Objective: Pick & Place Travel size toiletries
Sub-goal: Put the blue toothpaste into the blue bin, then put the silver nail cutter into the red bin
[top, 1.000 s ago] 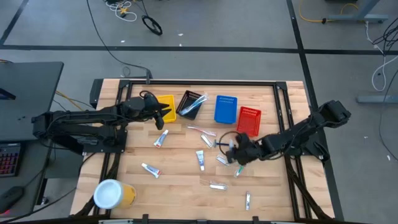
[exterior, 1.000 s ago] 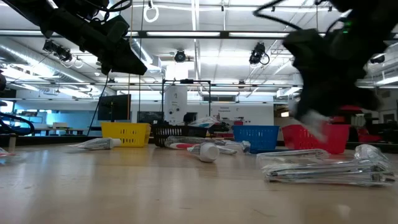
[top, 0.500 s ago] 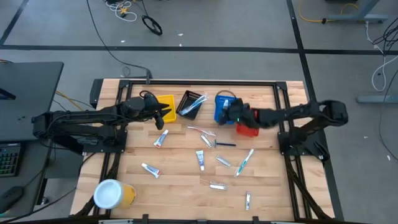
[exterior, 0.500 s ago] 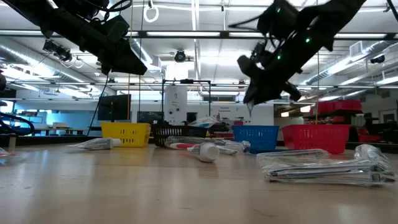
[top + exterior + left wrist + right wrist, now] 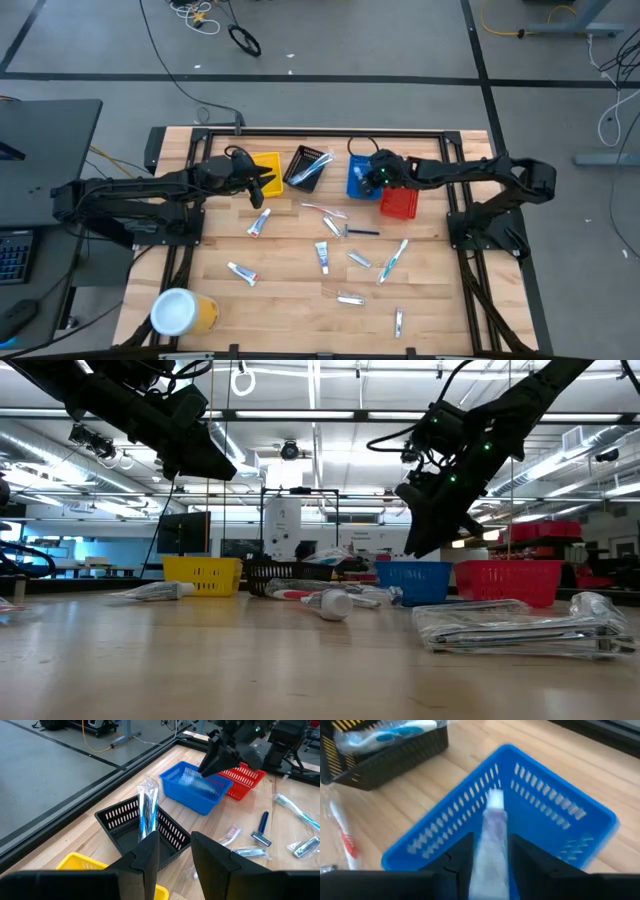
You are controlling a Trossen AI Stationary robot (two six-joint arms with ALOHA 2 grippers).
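the right gripper (image 5: 377, 174) hangs over the blue basket (image 5: 359, 184) at the table's far side; a small tube (image 5: 492, 832) lies between its parted fingers, long axis pointing into the basket.

Pale tube (image 5: 491, 827) between the jaws, above blue basket (image 5: 555, 815)

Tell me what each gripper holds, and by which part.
The right gripper, over the blue basket, has a pale tube between its fingers by one end; grip may be loosening. The left gripper holds nothing.
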